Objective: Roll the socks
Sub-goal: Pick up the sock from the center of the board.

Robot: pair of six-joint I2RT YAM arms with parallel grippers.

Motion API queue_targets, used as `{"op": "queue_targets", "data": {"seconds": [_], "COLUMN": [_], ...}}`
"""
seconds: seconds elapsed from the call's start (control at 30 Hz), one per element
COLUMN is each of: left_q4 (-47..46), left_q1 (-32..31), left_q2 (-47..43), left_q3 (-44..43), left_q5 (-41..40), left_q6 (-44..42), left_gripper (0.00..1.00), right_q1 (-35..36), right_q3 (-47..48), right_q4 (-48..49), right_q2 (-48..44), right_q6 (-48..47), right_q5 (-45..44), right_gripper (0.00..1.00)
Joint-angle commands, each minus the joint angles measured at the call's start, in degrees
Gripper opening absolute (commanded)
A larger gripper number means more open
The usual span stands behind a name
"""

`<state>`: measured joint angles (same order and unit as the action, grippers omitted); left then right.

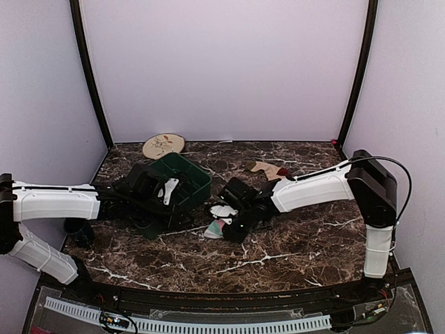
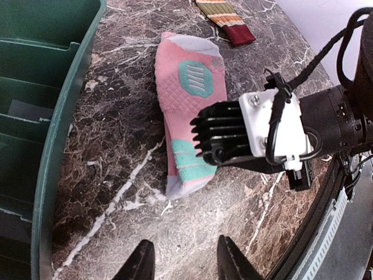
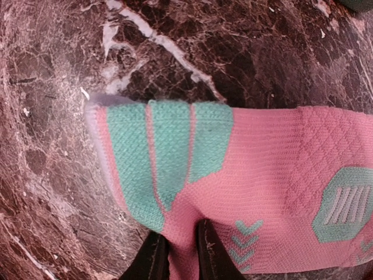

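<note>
Light, limp pink sock (image 3: 262, 175) probably wants an edge grip: right fingers (image 3: 152, 256) pinch its 6 o'clock edge; left fingers (image 2: 140, 263) spread, empty.

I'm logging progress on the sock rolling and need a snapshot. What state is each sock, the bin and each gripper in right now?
pink sock: lying flat, unrolled, one edge pinched by the right gripper
striped sock: lying flat, unrolled, untouched
green bin: upright, open-topped
left gripper: open, holding nothing
right gripper: shut on the pink sock's edge
</note>
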<state>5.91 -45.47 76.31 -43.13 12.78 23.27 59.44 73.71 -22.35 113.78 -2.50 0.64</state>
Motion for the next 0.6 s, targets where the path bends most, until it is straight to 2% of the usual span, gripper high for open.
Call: {"op": "queue_targets", "data": {"seconds": [0.0, 0.2, 0.43, 0.57], "left_q4": [-0.04, -0.55, -1.62, -2.00], "left_q1": [0.39, 0.39, 0.39, 0.39], "left_q2": [0.14, 0.33, 0.81, 1.18], "left_q3": [-1.67, -1.78, -1.88, -1.95], "left_q5": [0.98, 1.68, 3.41, 4.34], "left_q6": [-2.23, -2.77, -3.43, -4.42], "left_gripper": [0.40, 0.40, 0.40, 0.40], "right_q1": [-1.77, -3.26, -3.45, -3.86], "right_q3": [-0.14, 0.84, 1.11, 0.78], "right_q4": [-2.50, -3.30, -3.26, -2.34], "right_q2": [1.21, 1.25, 1.85, 1.76], "right_q6": [2.39, 4.15, 7.32, 10.42], "right_q5": [9.73, 19.59, 27.96, 31.14], "right_gripper": [0.17, 0.15, 0.01, 0.00]}}
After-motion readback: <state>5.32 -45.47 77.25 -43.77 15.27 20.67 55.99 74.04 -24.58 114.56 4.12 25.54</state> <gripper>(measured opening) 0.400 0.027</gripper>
